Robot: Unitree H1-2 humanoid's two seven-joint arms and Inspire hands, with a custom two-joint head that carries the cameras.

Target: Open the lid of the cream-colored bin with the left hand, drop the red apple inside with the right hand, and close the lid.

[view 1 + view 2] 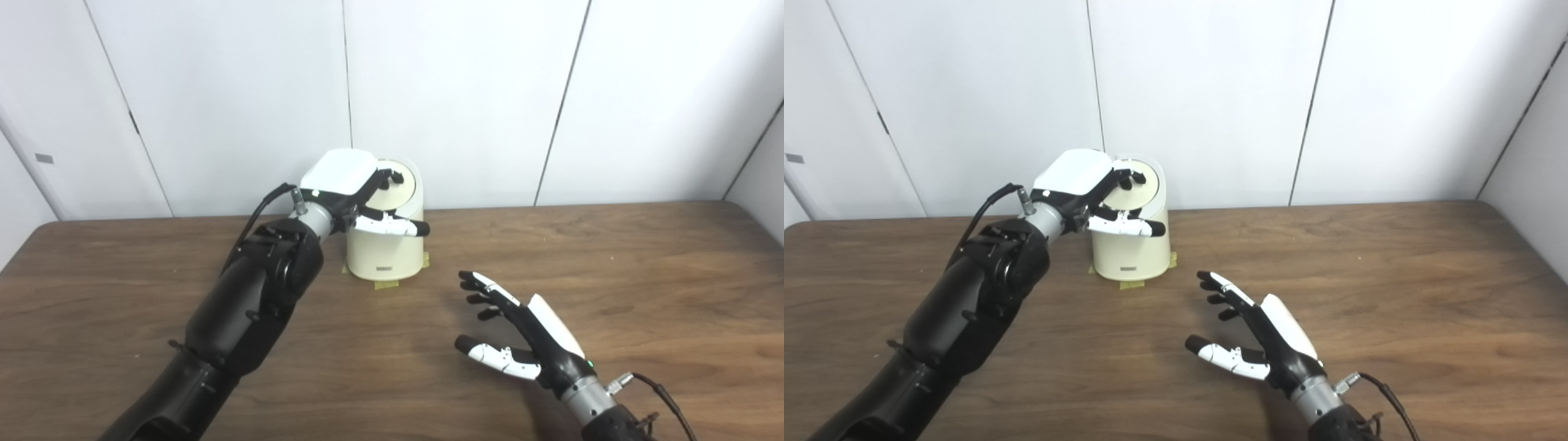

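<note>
A wide brown wooden table [612, 275] stands against white wall panels [459, 92]. Near its back edge, left of centre, stands one cream-colored bin [386, 251], small and squat, on strips of yellowish tape [386, 283]. Its round lid [401, 191] lies shut on top. The left hand [352, 190] is at the bin's top, fingers over the closed lid and thumb stretched across the front rim; a firm grasp cannot be confirmed. The right hand [520, 334] hovers low over the table, well apart from the bin, fingers spread and empty. No red apple is visible anywhere. The bin looks light, rigid and smooth, so likely slippery; the lid's edge seems the best hold. One bin, one lid, two hands.
</note>
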